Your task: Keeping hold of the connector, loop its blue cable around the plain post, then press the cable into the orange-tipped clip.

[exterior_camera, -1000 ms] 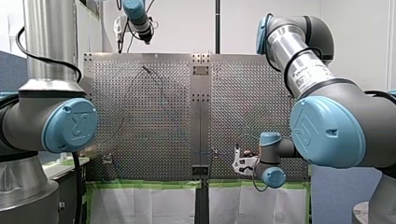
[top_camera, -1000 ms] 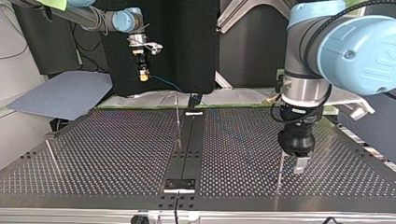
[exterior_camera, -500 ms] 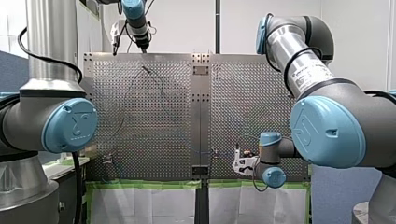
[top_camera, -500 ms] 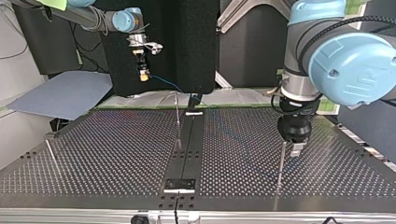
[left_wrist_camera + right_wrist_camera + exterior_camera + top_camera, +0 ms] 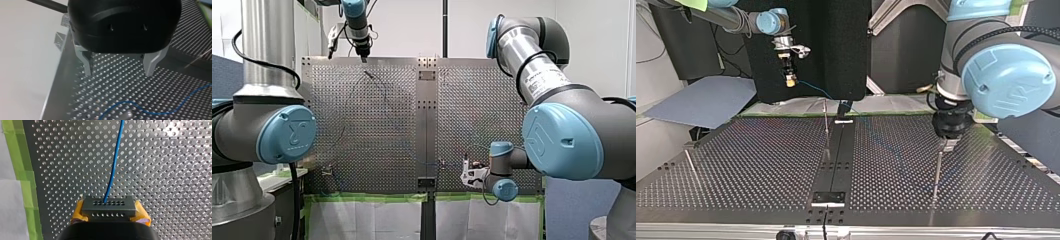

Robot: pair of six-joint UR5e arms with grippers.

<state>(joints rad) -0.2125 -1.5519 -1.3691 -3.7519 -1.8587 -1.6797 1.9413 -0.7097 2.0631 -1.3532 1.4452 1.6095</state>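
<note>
Over the taped edge of the table [image 5: 175, 170], clamping one black connector [image 5: 108, 207] in my right gripper [image 5: 110, 216], with one blue cable [image 5: 113, 165] running out. At the far edge, holding my left gripper [image 5: 118, 73] wide open, empty, beside one of three thin posts [image 5: 936, 172].

connector [image 5: 108, 207]: between my right arm's jaws, above the table [image 5: 162, 170], near its taped edge.
cable [image 5: 115, 162]: leaves the connector and runs ahead of it over the table; in the left wrist view it lies on the table ahead of my left arm's jaws.
middle post [image 5: 826, 131]: on the table, just beside the centre strip [image 5: 836, 165].
right post [image 5: 936, 172]: at the top view's right, its top close under my left arm's jaws.
left post [image 5: 691, 167]: at the top view's left, near the table's side edge.
tape [image 5: 22, 170]: along the table's edge, beside the connector.
</note>
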